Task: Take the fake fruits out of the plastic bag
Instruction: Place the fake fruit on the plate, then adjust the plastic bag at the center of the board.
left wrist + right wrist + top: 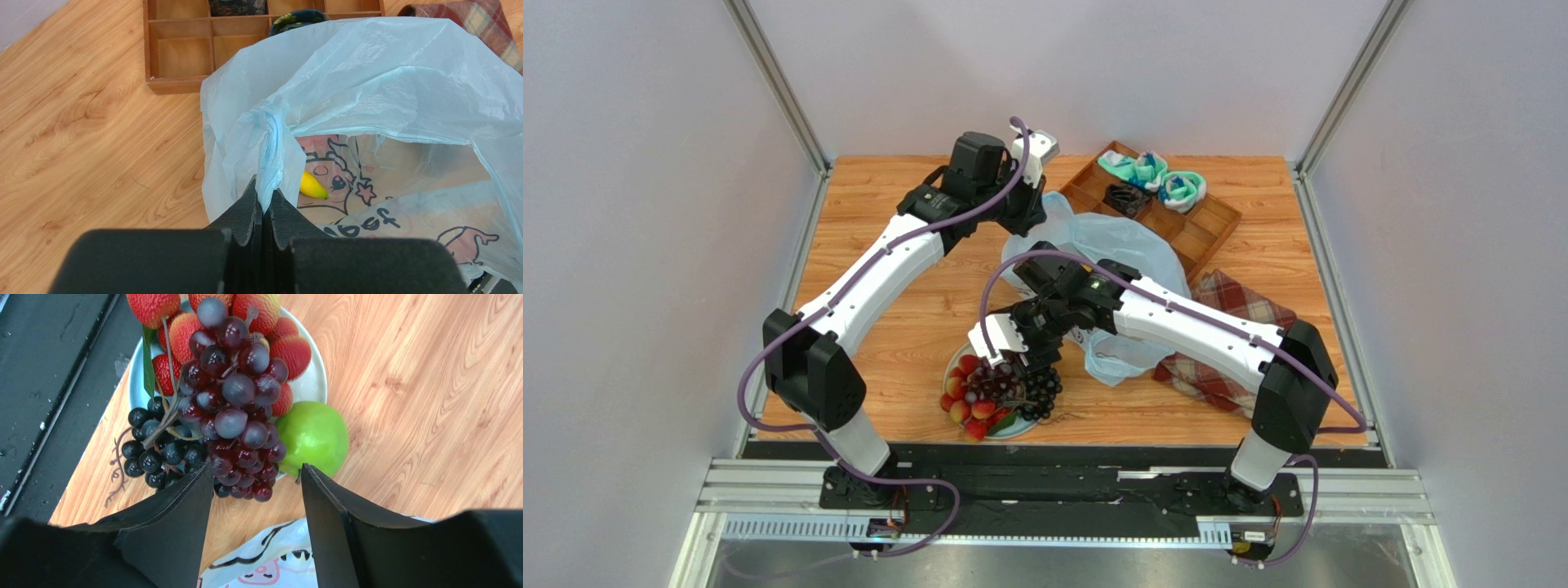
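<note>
Pale wooden tabletop, walled in grey, with a two-armed robot partway through unpacking. Nearest the arms' bases, a white plate carries the fake fruits already out: a purple grape bunch, a green apple, red fruits and a cluster of small dark berries spilling over its edge. The right gripper hovers just above the grapes with its jaws apart and nothing between them, apparently having let the bunch go. Farther back, the left gripper is clamped tight on a gathered fold of the plastic bag, lifting it so the mouth gapes for the other arm. A yellow banana lies inside, not yet taken out. Beyond stand a compartmented wooden tray with rolled socks, and a plaid cloth to the right.
</note>
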{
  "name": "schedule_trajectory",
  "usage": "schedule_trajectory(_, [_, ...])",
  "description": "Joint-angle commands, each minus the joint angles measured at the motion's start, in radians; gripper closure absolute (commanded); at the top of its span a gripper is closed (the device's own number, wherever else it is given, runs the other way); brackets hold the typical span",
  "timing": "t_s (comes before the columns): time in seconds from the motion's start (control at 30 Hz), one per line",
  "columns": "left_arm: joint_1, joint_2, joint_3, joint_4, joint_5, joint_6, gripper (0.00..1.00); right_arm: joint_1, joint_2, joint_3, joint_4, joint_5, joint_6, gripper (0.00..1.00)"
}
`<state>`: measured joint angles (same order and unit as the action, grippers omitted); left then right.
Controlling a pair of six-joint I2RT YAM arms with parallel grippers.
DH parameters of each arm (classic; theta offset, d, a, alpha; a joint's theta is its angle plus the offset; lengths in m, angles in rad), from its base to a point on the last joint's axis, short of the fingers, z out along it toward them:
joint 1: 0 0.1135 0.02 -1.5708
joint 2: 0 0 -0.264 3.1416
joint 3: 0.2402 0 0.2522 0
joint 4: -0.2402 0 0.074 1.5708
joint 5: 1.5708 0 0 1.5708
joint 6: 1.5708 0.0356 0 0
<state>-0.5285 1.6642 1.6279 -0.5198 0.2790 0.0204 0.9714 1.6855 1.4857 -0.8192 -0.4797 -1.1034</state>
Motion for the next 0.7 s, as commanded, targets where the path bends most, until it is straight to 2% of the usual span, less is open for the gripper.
schedule_trajectory(0.0, [0.005,-0.024,0.02,0.029,0.011,-0.002,1.0,-0.017,-0.072,0.048,-0.009,0.081,0.034,0.4])
schedule_trajectory(0.17, [0.004,-0.014,0.03,0.03,0.02,-0.007,1.0,-0.154,-0.133,0.119,-0.024,0.049,0.134,0.43])
schedule_trajectory(0.3, [0.004,-0.003,0.049,0.03,0.035,-0.014,1.0,-0.267,-0.122,0.134,-0.055,0.058,0.12,0.55])
schedule_trajectory(0.43, [0.005,0.005,0.061,0.03,0.046,-0.039,1.0,-0.388,-0.034,0.168,-0.09,0.05,0.1,0.6])
schedule_trajectory(0.67, [0.004,0.019,0.081,0.017,0.058,-0.042,1.0,-0.442,0.112,0.225,-0.139,0.076,-0.048,0.63])
